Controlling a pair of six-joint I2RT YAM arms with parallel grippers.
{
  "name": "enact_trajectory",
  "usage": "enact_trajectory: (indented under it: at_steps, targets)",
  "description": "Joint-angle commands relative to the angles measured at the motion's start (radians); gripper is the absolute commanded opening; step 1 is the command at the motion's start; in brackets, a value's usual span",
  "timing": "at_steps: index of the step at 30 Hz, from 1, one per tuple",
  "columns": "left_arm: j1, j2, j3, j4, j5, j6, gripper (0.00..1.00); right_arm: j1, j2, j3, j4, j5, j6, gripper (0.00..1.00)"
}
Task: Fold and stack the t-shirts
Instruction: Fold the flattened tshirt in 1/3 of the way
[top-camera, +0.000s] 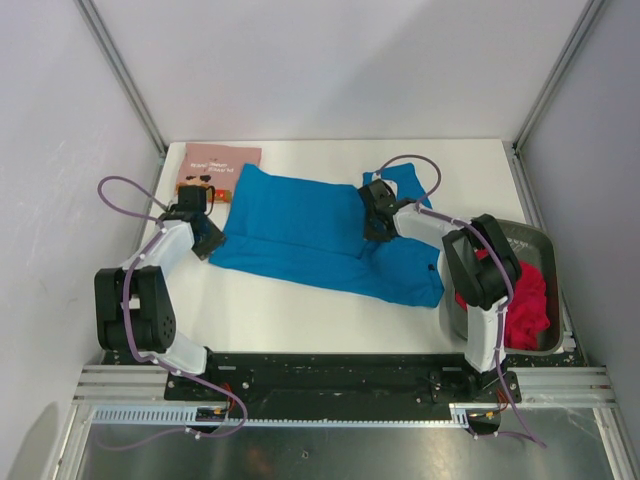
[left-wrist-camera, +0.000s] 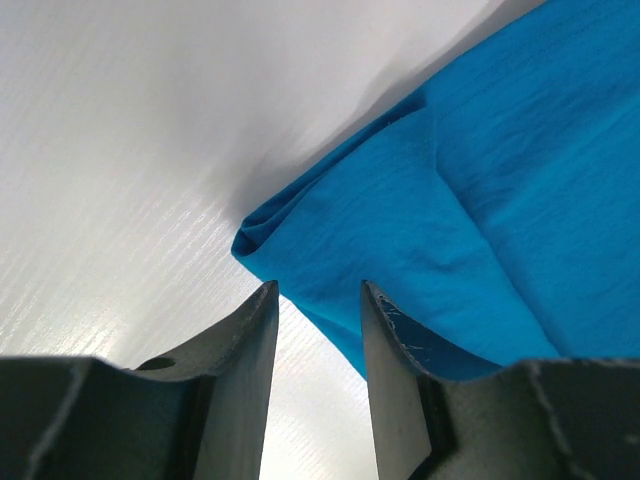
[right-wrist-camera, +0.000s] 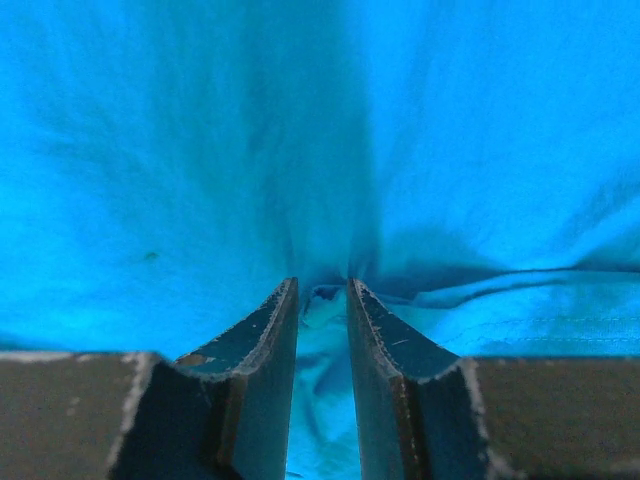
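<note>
White surface (top-camera: 300, 325) inside a booth of pale grey walls (top-camera: 330, 60). Both arm bases are bolted at the near edge.

Near right: dark grey basket (top-camera: 527, 229) stands at the right edge of the surface. The red t-shirt (top-camera: 528, 300) is bunched inside it, unfolded, and partly hidden behind the right arm.

Centre: the blue t-shirt (top-camera: 300, 225) lies flat across the surface, running from far left to near right. A layered edge runs along its length. A small blue flap shows on the far side, by the right arm's wrist.

Left gripper (top-camera: 207, 238): low over the surface at the left edge of the blue t-shirt. In the wrist view its jaws stand apart. A folded corner of the shirt lies at the fingertips, and the cloth edge crosses the gap on a slant. Bare white surface shows between the fingers nearer the camera. Whether the tips touch the cloth cannot be told from this angle.

Right gripper (top-camera: 375, 228): pointing down into the far right part of the blue t-shirt. In the wrist view the gap is narrow and filled with bunched blue cloth. Creases run out from the tips, and it is closing on a pinch of the shirt.

Far left corner: the pink t-shirt (top-camera: 225, 158) is folded to a rectangle, with the print and white text facing up. It sits just beside the far left corner of the blue t-shirt.
</note>
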Motion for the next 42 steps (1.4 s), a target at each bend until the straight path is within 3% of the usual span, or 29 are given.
enact_trajectory:
  at_steps: [1,7,19,21,25,27,34,42]
  targets:
    - [0.008,-0.03,-0.002,0.008,0.005,0.005,0.43,0.003,0.013,0.043,0.01,0.009,0.018,0.29]
    - [0.008,-0.029,-0.004,0.009,0.003,0.004,0.43,0.025,0.006,0.05,0.022,0.009,0.014,0.03]
    - [0.008,-0.019,-0.006,0.01,0.006,0.003,0.43,0.061,0.03,0.099,0.016,0.033,-0.008,0.0]
    - [0.008,-0.013,-0.008,0.01,0.007,0.003,0.44,0.055,0.036,0.103,0.006,0.03,-0.008,0.07]
    - [0.012,-0.006,-0.013,0.01,0.0,0.005,0.44,0.036,0.007,0.104,-0.028,0.026,-0.007,0.3]
    - [0.026,-0.012,-0.02,0.01,-0.016,0.007,0.44,0.031,-0.03,0.104,-0.053,0.028,-0.01,0.35]
    - [0.065,-0.022,-0.028,0.017,-0.009,0.028,0.4,0.035,-0.213,0.013,-0.119,0.012,0.017,0.36]
    - [0.041,0.0,0.064,0.039,0.132,0.061,0.35,0.052,-0.356,-0.216,-0.046,-0.047,0.071,0.33]
